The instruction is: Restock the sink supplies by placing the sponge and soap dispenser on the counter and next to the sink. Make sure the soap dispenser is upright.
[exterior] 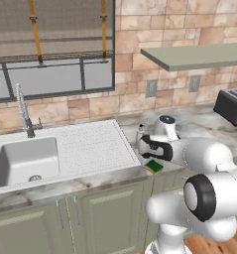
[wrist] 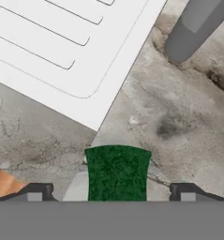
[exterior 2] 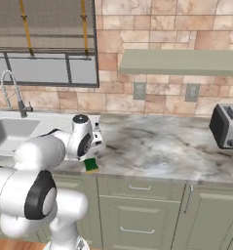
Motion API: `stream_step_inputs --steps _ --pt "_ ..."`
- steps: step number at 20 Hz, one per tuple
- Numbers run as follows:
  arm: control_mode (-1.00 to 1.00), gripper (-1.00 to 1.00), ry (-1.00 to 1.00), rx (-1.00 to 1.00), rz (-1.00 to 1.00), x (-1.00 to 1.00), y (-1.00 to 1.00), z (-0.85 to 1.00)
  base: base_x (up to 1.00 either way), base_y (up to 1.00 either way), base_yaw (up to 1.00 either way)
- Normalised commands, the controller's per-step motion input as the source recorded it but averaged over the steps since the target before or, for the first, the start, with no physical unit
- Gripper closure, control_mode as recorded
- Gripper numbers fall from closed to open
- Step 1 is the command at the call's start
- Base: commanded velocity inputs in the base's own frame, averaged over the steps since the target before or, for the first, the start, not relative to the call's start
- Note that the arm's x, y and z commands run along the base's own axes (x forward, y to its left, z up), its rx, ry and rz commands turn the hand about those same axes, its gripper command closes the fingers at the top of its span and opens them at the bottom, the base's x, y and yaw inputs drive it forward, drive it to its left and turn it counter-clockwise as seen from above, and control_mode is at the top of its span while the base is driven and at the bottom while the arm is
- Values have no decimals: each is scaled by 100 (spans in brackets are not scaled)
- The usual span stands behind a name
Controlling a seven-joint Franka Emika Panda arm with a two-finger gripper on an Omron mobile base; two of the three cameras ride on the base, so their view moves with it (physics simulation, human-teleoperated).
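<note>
My jaws stand wide apart, holding nothing, above the sponge (wrist: 116,172) near the bench's (exterior 2: 157,146) front edge, beside the sink's (exterior: 65,154) drainboard corner. The soap dispenser (wrist: 193,28) stands nearby; no label is readable.

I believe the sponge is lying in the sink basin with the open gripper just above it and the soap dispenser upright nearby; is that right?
Not quite: the sponge lies on the counter, just right of the sink and its drainboard, not in the basin, as the left base view shows. The rest holds: the gripper is open over it, and the soap dispenser stands upright nearby.
</note>
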Motion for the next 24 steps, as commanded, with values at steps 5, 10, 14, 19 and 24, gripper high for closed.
stream_step_inputs --steps 5,10,14,19,24 --pt "-100 -100 -16 0 0 -95 -12 70 0 0 0" --pt "-100 -100 -14 0 0 -100 -5 77 0 0 0" --pt "-100 -100 -17 0 0 -93 0 83 0 0 0" --pt "-100 -100 -13 0 -2 -83 0 97 0 0 0" --pt "-100 -100 -14 0 -3 -83 0 72 0 0 0"
